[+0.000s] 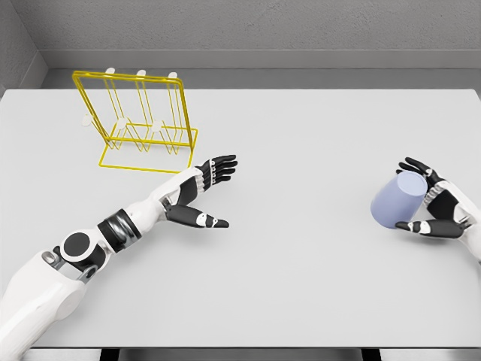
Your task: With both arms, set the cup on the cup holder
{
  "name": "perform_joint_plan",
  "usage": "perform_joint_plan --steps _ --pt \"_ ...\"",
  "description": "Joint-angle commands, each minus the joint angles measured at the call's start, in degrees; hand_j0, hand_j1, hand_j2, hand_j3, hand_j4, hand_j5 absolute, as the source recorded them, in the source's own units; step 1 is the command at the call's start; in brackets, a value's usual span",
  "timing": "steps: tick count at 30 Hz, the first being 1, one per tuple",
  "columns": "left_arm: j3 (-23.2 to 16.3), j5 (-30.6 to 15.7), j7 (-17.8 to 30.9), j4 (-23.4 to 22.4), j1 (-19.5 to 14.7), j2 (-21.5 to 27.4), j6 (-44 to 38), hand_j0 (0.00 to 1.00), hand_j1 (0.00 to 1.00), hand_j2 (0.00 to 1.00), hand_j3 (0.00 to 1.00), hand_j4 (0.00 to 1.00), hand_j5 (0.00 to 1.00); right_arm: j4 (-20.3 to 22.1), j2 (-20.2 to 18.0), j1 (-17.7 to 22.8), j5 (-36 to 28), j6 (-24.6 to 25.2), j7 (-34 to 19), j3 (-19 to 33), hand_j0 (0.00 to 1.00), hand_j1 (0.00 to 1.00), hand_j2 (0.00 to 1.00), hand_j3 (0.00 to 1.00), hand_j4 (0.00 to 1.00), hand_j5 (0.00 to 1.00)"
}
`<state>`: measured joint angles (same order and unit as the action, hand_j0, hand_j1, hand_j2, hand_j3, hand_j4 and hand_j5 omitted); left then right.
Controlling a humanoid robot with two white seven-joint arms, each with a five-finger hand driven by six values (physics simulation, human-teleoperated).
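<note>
Currently the right hand (434, 201) is closing in on the tilted lavender cup (398, 198); the left hand (201, 197) is waiting released, beside the yellow wire cup holder (140, 120). Handover should proceed steadily.

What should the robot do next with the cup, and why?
Probably grasp the cup and carry it leftward toward the open left hand: the right hand is still open around it at the table's far right, while the yellow cup holder stands at the far left.

Pale blue cup (398, 199) tilted at table's right, yellow wire cup holder (143, 124) far left
</note>
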<state>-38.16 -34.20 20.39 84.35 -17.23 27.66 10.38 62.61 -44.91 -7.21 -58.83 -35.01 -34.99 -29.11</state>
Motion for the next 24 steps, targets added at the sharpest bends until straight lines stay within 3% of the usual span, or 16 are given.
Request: perform_joint_plan --steps 1,24 --pt "0.01 -0.26 0.0 0.03 0.0 0.03 0.08 1.0 1.0 1.0 1.0 1.0 1.0 0.23 0.09 0.0 -0.32 0.01 -0.01 -0.16 1.0 1.0 1.0 1.0 1.0 1.0" --pt "0.19 -0.43 0.0 0.03 0.0 0.2 0.16 1.0 1.0 1.0 1.0 1.0 1.0 -0.73 2.55 -2.9 1.96 0.01 -0.01 -1.39 0.98 0.98 0.98 0.98 0.98 0.98"
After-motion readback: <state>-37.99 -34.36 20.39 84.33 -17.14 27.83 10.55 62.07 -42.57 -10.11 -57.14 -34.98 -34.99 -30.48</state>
